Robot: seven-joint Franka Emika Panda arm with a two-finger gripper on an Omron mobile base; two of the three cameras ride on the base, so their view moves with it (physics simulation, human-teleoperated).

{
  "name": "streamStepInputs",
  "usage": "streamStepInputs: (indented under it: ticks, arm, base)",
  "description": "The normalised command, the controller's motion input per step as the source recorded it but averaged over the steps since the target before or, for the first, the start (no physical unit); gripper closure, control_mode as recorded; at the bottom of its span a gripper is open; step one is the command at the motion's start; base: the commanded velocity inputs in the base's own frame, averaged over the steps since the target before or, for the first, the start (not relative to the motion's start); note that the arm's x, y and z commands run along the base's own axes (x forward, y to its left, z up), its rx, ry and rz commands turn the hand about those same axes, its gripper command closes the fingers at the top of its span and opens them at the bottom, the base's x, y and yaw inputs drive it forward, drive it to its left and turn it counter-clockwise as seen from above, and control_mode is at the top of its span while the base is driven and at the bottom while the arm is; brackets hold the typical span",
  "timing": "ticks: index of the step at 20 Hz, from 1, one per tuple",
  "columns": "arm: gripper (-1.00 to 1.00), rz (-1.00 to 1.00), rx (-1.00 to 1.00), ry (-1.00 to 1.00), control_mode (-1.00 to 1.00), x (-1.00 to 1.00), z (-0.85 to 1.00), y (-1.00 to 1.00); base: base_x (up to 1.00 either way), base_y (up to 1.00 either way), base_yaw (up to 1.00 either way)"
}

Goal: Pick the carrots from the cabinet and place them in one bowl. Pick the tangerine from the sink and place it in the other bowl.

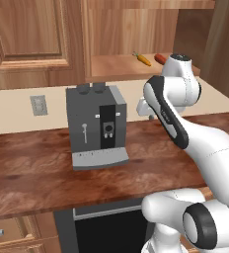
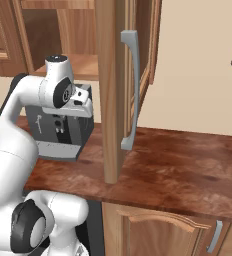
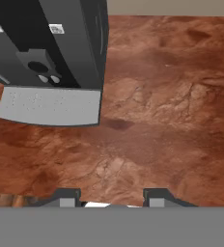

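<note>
Left base view, far left: a grey wall outlet (image 1: 38, 105) sits on the beige backsplash, under the closed panelled door of the warm brown wooden wall cabinet (image 1: 32, 34). A metal piece at the left edge is cut off and not identifiable.

Centre: a dark grey box-shaped coffee machine (image 1: 95, 126) with a lighter grey drip tray stands on the reddish-brown wooden counter (image 1: 32, 173).

Above and to its right, the cabinet's open shelf compartment holds the two small tapered carrots. The orange carrot with a green top (image 1: 142, 59) lies in plain sight. The darker reddish-orange carrot (image 1: 160, 59) lies just beside it, its right end hidden behind the white arm's wrist.

The two-finger gripper (image 3: 112, 197) shows in the hand view as two small dark fingertips (image 3: 65, 198) cut off by the bottom edge. They stand moderately apart with nothing between them, over bare counter to the right of the coffee machine's tray. In the left base view the hand is largely masked by the arm's own links.

Right base view: the opened cabinet door is seen edge-on, its grey curved handle (image 2: 130, 90) facing right. The door blocks the shelf's right portion, so the carrots cannot be made out there.
</note>
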Motion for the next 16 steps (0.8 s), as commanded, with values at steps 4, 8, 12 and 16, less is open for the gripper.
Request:
streamStepInputs:
  ticks: [4,8,12,16]
  arm:
    - [-1.00,0.00,0.00,-0.01,-1.00,-0.02,0.00,0.00]
    - [-1.00,0.00,0.00,0.00,-1.00,-0.01,-0.03,0.00]
    - [-1.00,0.00,0.00,-0.03,-1.00,-0.05,0.03,-0.01]
    - [-1.00,0.00,0.00,-0.11,-1.00,-0.09,0.15,-0.04]
  base:
    - [0.00,0.00,0.00]
    - [0.00,0.00,0.00]
    - [0.00,0.00,0.00]
    - [0.00,0.00,0.00]
